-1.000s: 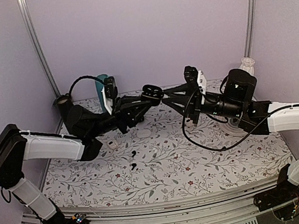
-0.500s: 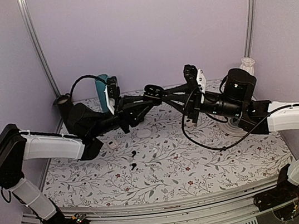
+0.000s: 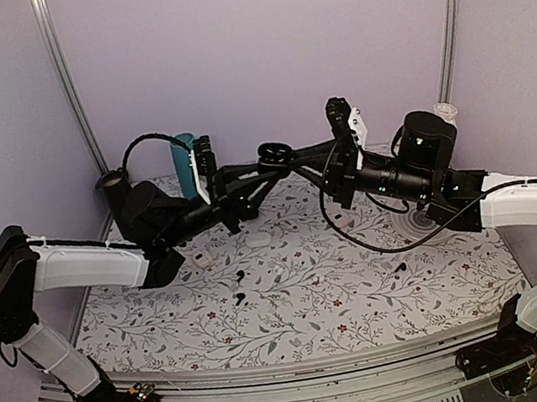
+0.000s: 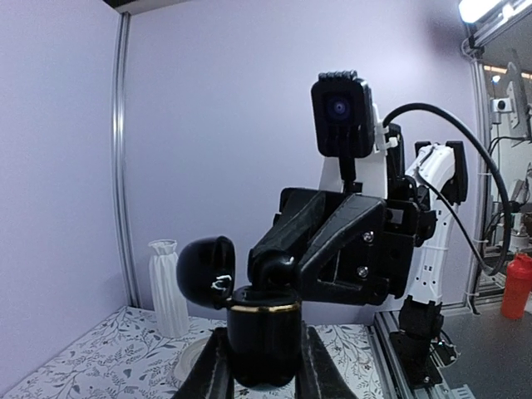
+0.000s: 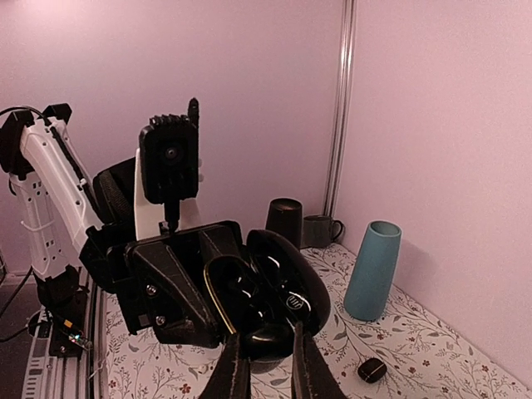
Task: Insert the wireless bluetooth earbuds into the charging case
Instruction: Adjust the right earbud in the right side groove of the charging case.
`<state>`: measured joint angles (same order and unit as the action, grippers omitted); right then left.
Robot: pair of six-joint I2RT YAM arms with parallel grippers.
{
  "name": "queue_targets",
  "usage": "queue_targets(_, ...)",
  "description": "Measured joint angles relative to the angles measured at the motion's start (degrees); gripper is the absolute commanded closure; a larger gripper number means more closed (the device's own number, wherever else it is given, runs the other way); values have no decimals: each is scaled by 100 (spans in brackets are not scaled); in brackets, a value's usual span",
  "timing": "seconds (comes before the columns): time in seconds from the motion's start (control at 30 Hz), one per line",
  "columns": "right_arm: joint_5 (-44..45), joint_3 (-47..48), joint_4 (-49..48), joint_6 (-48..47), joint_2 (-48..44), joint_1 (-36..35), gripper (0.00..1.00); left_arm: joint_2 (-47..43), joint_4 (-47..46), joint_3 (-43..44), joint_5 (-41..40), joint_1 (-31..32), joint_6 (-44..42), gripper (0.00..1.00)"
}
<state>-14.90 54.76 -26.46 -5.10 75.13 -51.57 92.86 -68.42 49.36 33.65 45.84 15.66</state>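
A: Start at the left of the overhead view. What stands there?

B: A black cylindrical cup in the table's 10 o'clock corner. A tall teal vase is just beside it, toward 11.

A: And the left gripper?

B: The left gripper is raised above the floral-patterned table. It is clenched on the glossy black charging case, 1 finger on each side of the body. The case has a gold rim. In the left wrist view its rounded lid is swung open toward 9 o'clock.

A: So the case is off the table?

B: Yes. It is held in the air toward 12 o'clock, between the 2 grippers.

A: The earbuds?

B: 2 tiny black earbuds lie on the table at about 9 o'clock from its middle, near each other. A small white rounded case lies near them at their 10 o'clock.

A: The right gripper?

B: The right gripper meets the case head-on, with its tips at the open mouth. Its fingers are closed on a small rounded black piece. I cannot tell whether that piece is an earbud or part of the case.

A: Further right?

B: A white ribbed vase at 2 o'clock.
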Motion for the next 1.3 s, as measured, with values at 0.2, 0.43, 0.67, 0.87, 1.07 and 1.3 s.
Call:
queue_targets(0.2,136,254,308,717,0,0,89,-210,350,24,-632,205,-894,100)
queue_targets(0.43,415,492,726,1661,42,0,87,-313,730,52,-1596,496,-2063,100)
queue_targets(0.67,706,789,1340,2400,122,0,82,-295,896,55,-2371,719,-2822,100)
queue_targets(0.87,824,1040,1749,2809,256,-2,70,-136,964,57,-2559,901,-3182,100)
queue_targets(1.07,890,1095,2020,3049,297,-7,68,33,907,48,-2728,994,-3263,100)
queue_targets(1.3,898,1163,2157,3235,297,-7,60,116,649,-7,-2780,1008,-3145,100)
